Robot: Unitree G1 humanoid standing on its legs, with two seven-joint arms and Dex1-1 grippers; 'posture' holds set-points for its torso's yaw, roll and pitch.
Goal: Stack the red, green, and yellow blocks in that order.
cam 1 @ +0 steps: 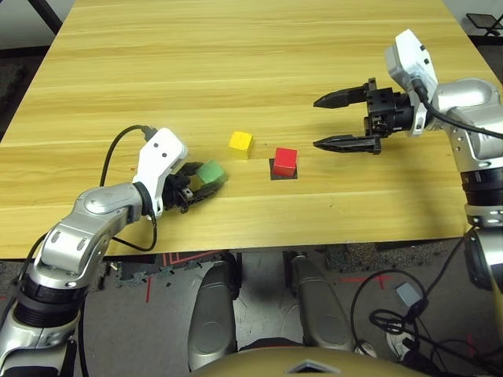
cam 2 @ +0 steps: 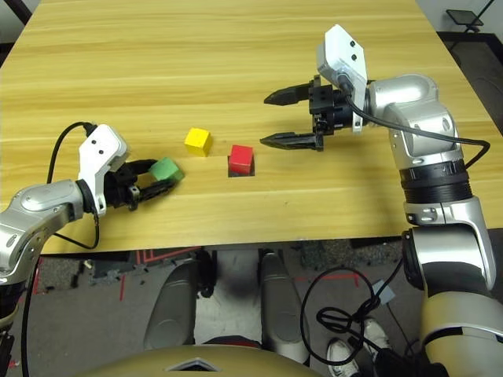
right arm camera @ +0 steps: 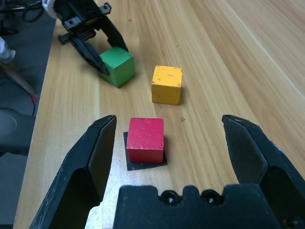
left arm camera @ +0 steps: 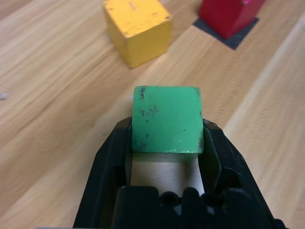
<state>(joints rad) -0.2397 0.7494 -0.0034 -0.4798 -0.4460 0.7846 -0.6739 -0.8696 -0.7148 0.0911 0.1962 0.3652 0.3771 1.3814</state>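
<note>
The left gripper (cam 1: 200, 182) is closed on the green block (cam 1: 211, 172), one black finger on each side face, low over the wooden table (cam 1: 236, 71). The yellow block (cam 1: 240, 144) sits just ahead of this gripper's fingertips, apart from the green block. The red block (cam 1: 285, 161) rests on a flat black square patch (cam 1: 277, 172), beside the yellow block. The right gripper (cam 1: 344, 120) hovers with its fingers spread wide and empty, the red block just in front of its lower fingertip.
</note>
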